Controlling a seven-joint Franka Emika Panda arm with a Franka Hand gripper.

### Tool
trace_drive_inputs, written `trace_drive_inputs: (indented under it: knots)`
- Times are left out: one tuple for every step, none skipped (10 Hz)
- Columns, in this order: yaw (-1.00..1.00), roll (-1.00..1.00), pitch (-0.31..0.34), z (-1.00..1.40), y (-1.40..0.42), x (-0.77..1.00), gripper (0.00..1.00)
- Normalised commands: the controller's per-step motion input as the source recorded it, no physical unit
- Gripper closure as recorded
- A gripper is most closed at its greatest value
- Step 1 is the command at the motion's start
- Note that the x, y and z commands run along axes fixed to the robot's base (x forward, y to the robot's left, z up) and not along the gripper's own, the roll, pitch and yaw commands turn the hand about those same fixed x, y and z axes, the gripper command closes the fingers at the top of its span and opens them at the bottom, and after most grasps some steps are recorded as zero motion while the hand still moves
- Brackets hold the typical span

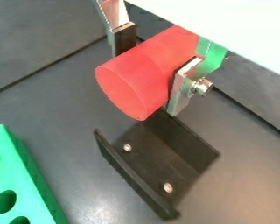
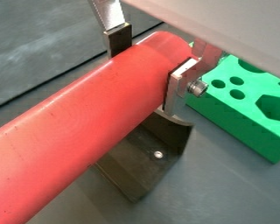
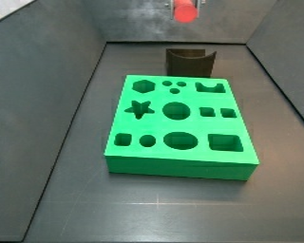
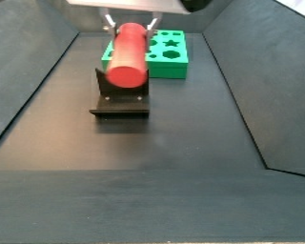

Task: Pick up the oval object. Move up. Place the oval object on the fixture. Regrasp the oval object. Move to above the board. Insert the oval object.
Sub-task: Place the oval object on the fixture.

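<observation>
Dark grey floor [image 4: 142,181], walled bin, tool [image 1: 154,63] clamping red oval object [image 4: 127,57] above fixture [image 4: 119,103], green board [image 3: 180,125] nearby

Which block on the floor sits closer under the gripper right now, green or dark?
The dark fixture, directly below the gripper, which is shut on the red oval object. The green board lies farther back.

We see a smooth matt red oval object [image 2: 84,105], bare silver metal gripper [image 2: 149,54] fingers [image 2: 181,83] clamping it above the fixture, matt dark fixture [image 1: 154,157], smooth bright green plastic-looking board [image 3: 180,123], dull grey table [image 4: 142,181].
</observation>
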Motion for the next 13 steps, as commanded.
trace_drive_inputs:
  knots:
    - [0.01,-1.0,0.094,0.49,-0.83,0.33,1.0]
    - [0.04,-1.0,0.101,0.48,-0.79,0.22,1.0]
    - [0.03,-1.0,0.114,0.3,-0.41,0.05,1.0]
    - [0.03,-1.0,0.107,0.21,-0.24,0.02,1.0]
    - [0.01,-1.0,0.102,0.1,-0.09,0.0,1.0]
    - [0.0,-1.0,0.109,0.08,-0.05,0.01,1.0]
    - [0.0,-1.0,0.118,0.06,-0.01,0.02,1.0]
    - [-0.02,-1.0,0.125,0.02,0.01,0.04,1.0]
    - [-0.03,-1.0,0.13,0.0,0.02,0.05,1.0]
    - [-0.05,-1.0,0.146,0.0,0.03,0.06,1.0]
    - [-0.06,-1.0,0.15,0.0,0.03,0.06,1.0]
    - [-0.1,-1.0,0.156,-0.01,0.03,0.06,1.0]
    - [-0.13,-1.0,0.163,-0.01,0.03,0.06,1.0]
